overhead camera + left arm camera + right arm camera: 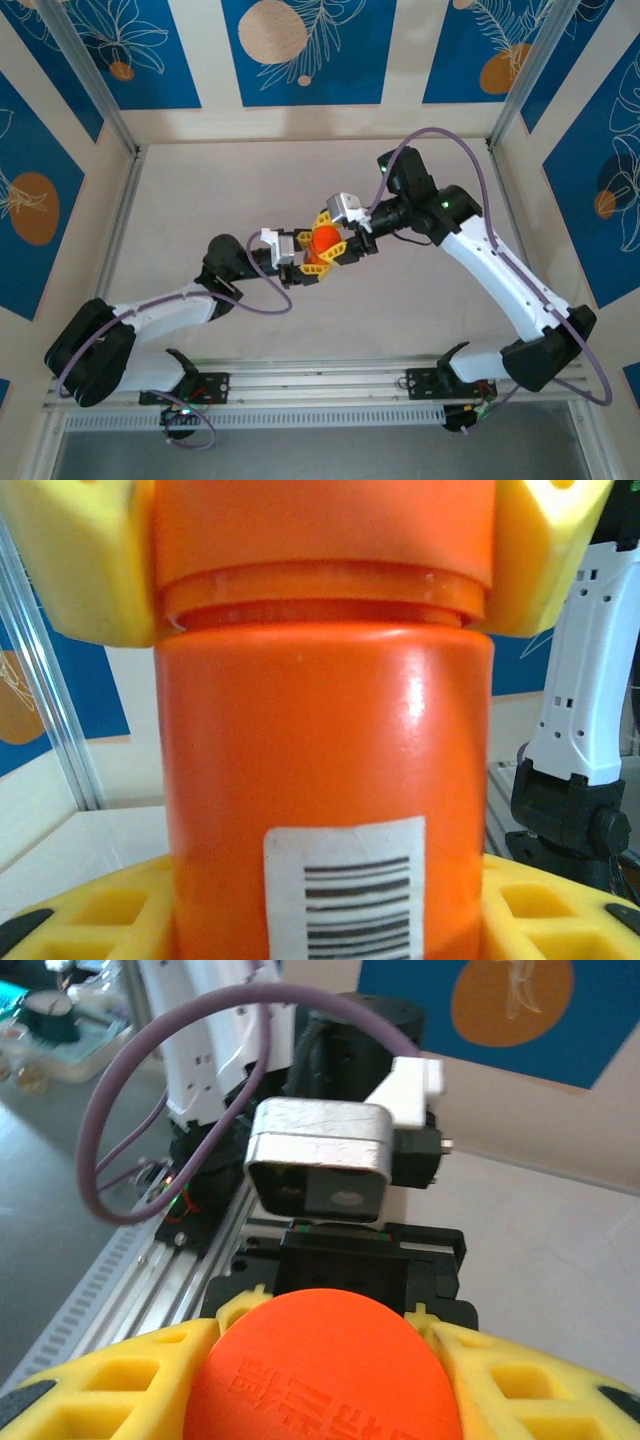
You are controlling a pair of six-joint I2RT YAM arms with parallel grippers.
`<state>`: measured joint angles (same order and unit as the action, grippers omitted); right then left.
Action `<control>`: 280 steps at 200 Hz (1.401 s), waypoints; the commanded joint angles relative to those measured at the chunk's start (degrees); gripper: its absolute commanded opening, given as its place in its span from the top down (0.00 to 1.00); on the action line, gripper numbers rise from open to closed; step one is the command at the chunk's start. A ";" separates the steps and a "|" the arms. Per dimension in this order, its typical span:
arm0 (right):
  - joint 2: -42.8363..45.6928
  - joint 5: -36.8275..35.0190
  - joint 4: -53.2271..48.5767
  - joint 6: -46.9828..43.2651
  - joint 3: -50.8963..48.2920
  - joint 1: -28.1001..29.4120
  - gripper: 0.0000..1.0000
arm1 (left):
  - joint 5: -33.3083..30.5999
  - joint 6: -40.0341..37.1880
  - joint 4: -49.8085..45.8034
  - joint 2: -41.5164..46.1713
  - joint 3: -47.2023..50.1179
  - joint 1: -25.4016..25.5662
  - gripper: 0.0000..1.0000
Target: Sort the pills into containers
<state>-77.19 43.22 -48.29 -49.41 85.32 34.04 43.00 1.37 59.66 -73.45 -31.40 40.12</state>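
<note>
Left gripper (pixel 306 262) grips orange bottle (pixel 325 740); barcode label (pixel 345 890)

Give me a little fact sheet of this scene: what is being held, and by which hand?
Object: orange bottle with a white barcode label
Left hand: closed around the bottle's body
Right hand: closed on the cap
Cap: on the bottle
Position: bottle held between the two hands, over the table
</note>
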 commanded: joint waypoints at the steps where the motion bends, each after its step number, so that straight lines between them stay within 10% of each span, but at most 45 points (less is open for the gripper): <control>1: -1.93 6.65 -13.61 -13.57 4.38 -0.28 0.63 | 0.89 1.45 1.14 -0.55 -1.61 -0.48 1.00; 61: -5.34 5.57 -19.07 -17.82 8.38 -0.63 0.30 | 1.47 1.36 0.92 -1.03 -1.75 -0.54 1.00; 142: 3.40 3.34 0.51 -2.05 0.58 -4.50 0.16 | 0.43 1.93 1.95 -2.04 -1.57 -0.52 1.00; 226: 12.37 -34.30 23.04 44.28 -10.09 4.74 0.21 | -9.91 -2.11 -2.16 0.45 -0.35 -0.59 1.00; 280: 15.41 -57.50 28.00 58.48 -13.94 12.84 0.22 | -10.20 -2.12 -2.16 0.46 -0.26 -0.58 1.00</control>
<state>-64.34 0.82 -24.69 -2.90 72.71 45.08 33.76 0.03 57.23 -74.30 -31.55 39.88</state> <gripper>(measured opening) 0.776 0.517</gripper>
